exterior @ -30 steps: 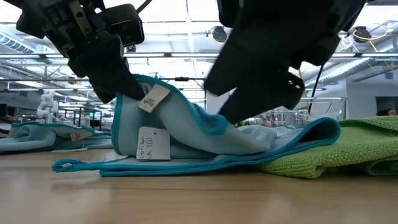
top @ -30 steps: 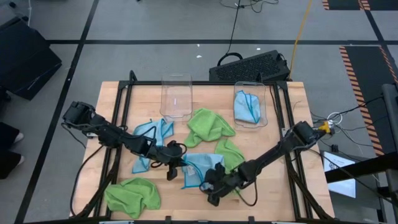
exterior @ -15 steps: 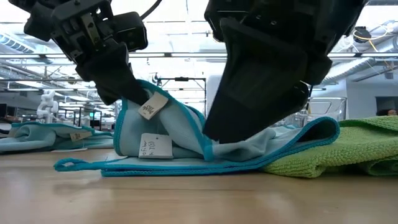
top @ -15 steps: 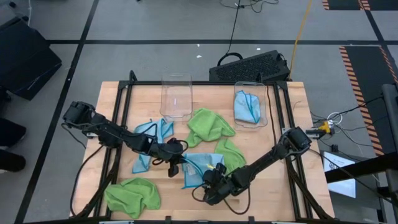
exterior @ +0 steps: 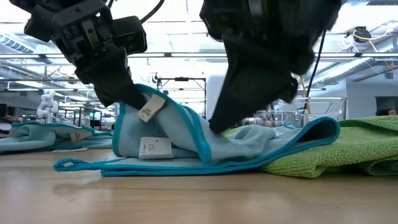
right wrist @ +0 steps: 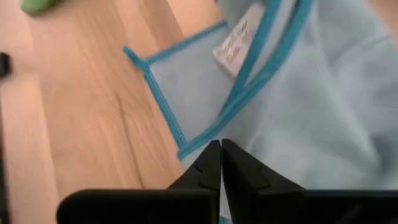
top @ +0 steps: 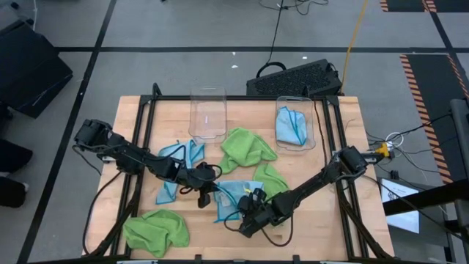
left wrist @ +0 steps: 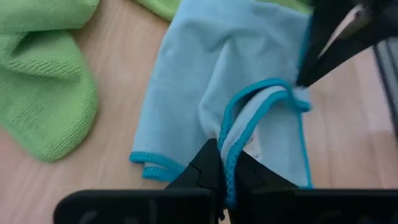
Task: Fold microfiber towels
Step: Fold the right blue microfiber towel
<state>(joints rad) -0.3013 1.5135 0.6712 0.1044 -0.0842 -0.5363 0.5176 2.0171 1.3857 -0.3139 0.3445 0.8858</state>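
Observation:
A light blue towel with a teal hem (top: 233,196) lies near the table's front middle, its right part over a lime green towel (top: 272,183). My left gripper (top: 210,189) comes from the table's left and is shut on the towel's raised left edge (exterior: 149,102). My right gripper (top: 248,214) comes from the right and is shut at the towel's near part (exterior: 214,129). The lower layers of the towel rest flat on the wood (exterior: 161,167). My left gripper pinches the teal-hemmed edge, doubled into a narrow fold (left wrist: 239,146), between its two fingers beside a white tag (exterior: 147,109). The fingers slant down from the table's left. That edge is held up off the table and the rest trails down onto it. My right gripper has its fingertips together on the towel at a teal-hemmed edge (right wrist: 198,144), slanting down from the table's right. The fingers hide the exact place of contact, so one layer or several cannot be told. The cloth there lies low on the layer beneath.
Two clear bins stand at the far edge, one (top: 208,114) empty and one (top: 294,126) with a blue towel inside. More green towels (top: 156,229) (top: 248,147) and another blue towel (top: 178,158) lie around. Bare wood shows at the near edge (right wrist: 81,124).
My right gripper, open over the towel a second ago, has turned a little at the wrist and shut on the cloth. My left gripper has kept the raised edge where it was.

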